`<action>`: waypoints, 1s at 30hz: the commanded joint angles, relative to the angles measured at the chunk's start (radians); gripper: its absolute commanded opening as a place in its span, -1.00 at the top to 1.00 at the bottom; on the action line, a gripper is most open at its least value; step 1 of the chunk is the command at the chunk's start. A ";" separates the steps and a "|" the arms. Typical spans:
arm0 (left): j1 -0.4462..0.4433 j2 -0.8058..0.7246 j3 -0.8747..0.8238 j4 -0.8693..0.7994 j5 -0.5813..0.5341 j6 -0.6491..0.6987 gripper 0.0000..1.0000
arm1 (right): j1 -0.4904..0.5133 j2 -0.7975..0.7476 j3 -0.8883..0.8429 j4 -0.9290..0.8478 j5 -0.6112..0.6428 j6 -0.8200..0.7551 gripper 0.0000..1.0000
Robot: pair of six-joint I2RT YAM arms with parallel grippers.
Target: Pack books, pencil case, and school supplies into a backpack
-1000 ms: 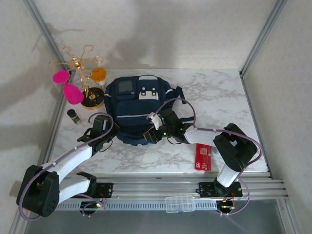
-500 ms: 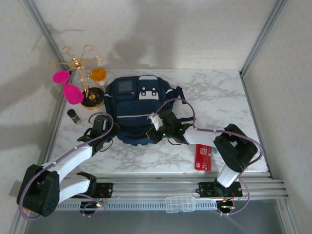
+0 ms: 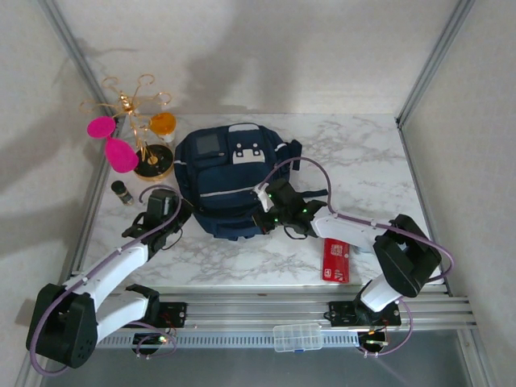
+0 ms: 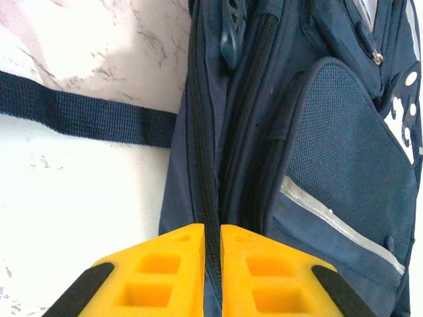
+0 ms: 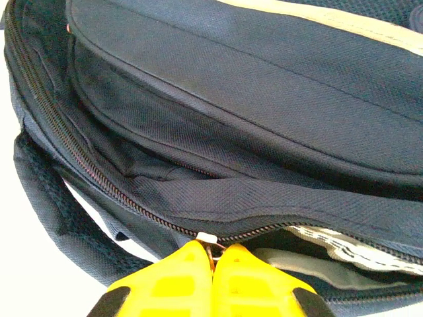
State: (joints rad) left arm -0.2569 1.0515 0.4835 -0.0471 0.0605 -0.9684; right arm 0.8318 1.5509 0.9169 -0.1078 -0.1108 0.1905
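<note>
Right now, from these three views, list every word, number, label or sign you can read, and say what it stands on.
No text can be read.
On the red flat item: white marks at its near end, too small to read.
On the backpack, the white patches: no lettering legible.
On its grey panel: nothing legible.

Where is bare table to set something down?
The far right of the table, between the backpack and the right rail, is bare. So is the near strip before the backpack, left of the red packet. Crowded: the left rear corner around the gold stand.
</note>
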 commanded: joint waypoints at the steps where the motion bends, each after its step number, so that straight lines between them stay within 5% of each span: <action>1: 0.007 0.008 -0.012 0.035 0.005 -0.005 0.74 | 0.018 -0.037 0.071 -0.089 0.051 0.084 1.00; 6: -0.012 -0.005 0.006 0.033 0.057 -0.016 0.58 | 0.027 -0.010 0.178 -0.160 0.005 0.192 1.00; 9: -0.049 -0.075 -0.039 0.026 0.070 -0.070 0.19 | 0.028 0.016 0.221 -0.239 -0.060 0.227 1.00; 12: -0.144 -0.128 -0.112 0.094 0.085 -0.179 -0.06 | 0.034 0.038 0.246 -0.326 -0.037 0.249 1.00; 19: -0.386 -0.039 -0.174 0.303 -0.099 -0.473 -0.45 | 0.052 0.062 0.254 -0.321 0.028 0.261 1.00; 24: -0.388 0.133 -0.061 0.268 -0.192 -0.474 -0.32 | 0.051 0.090 0.268 -0.308 0.071 0.243 1.00; 30: -0.331 0.165 -0.044 0.210 -0.275 -0.414 0.39 | 0.048 0.164 0.362 -0.503 0.149 0.212 1.00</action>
State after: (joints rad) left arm -0.6281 1.2137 0.4049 0.1768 -0.1040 -1.4078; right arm 0.8780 1.7027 1.2442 -0.4892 -0.0414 0.4244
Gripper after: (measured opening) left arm 0.332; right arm 0.044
